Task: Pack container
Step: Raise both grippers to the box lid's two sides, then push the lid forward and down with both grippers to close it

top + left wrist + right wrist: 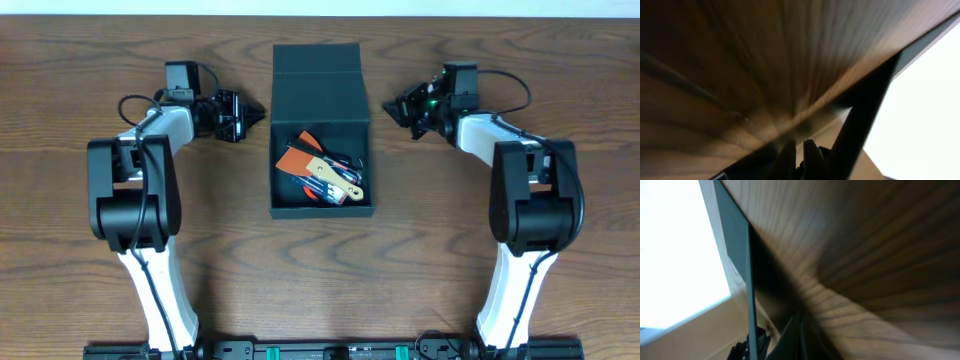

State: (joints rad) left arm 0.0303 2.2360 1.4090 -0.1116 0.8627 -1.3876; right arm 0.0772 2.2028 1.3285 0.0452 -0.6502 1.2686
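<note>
The dark teal-black container (322, 208) lies open in the middle of the table, its flap lid (317, 60) folded back at the far side. Inside lie hand tools with orange parts (298, 158) and pale wooden handles (335, 180). My left gripper (256, 112) is shut and empty, its tips pointing at the container's left wall near the hinge. My right gripper (390, 107) is shut and empty, pointing at the right wall. The left wrist view shows the closed fingers (796, 150) low over the wood beside a dark container edge (867, 105). The right wrist view shows closed fingers (799, 330) beside the teal wall (735, 235).
The brown wooden table (80, 60) surrounds the container. Both arm bases stand at the near edge, the left (135, 200) and the right (530, 200). A black rail (320, 350) runs along the front.
</note>
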